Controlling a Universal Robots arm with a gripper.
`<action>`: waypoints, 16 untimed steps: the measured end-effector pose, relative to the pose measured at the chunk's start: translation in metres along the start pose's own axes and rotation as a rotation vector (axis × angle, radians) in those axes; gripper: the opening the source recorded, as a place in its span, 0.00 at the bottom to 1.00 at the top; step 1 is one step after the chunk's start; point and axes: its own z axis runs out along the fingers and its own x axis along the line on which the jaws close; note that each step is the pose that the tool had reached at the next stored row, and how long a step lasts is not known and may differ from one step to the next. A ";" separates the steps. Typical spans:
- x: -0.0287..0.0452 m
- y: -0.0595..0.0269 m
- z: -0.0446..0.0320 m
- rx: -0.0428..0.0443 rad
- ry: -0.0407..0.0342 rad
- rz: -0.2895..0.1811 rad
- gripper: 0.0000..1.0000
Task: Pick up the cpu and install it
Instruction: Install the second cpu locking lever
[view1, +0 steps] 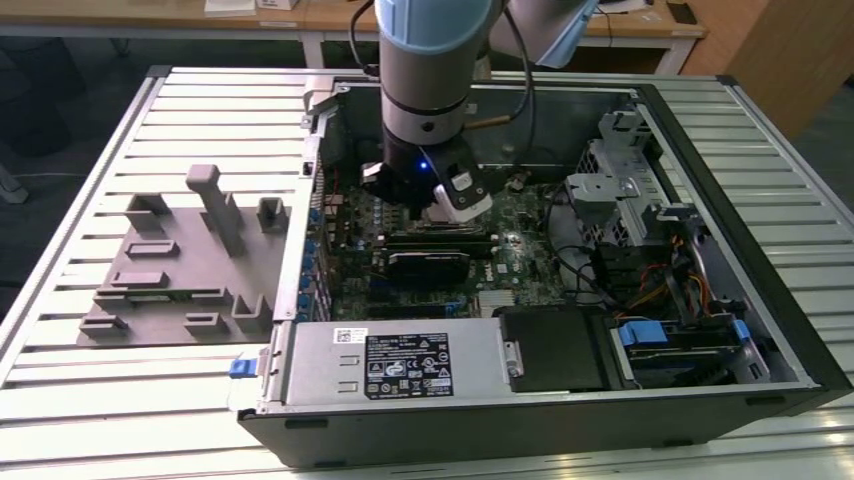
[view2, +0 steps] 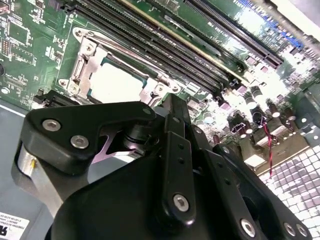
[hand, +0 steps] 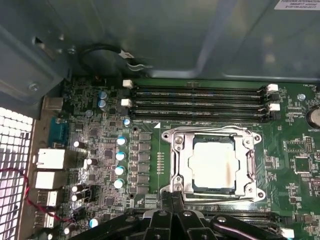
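Nearest me, the open black computer case (view1: 534, 420) lies on a ribbed pale metal table (view1: 80, 330); grey plastic holder blocks (view1: 187, 260) stand at the exterior view's left. My gripper (hand: 172, 197) hangs low over the green circuit board (hand: 145, 165), fingers together and empty. The cpu (hand: 214, 164), flat, square and shiny, sits seated inside the metal-framed socket (hand: 175, 150) just beyond. Wooden desks (view1: 334, 15) stand farthest back.
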 end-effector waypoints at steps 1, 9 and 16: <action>-0.0007 0.0015 0.0004 0.0037 -0.0001 0.001 0.11; -0.0127 0.0135 0.0043 0.0203 -0.0006 0.002 0.11; -0.0266 0.0216 0.0075 0.0299 -0.0010 0.005 0.11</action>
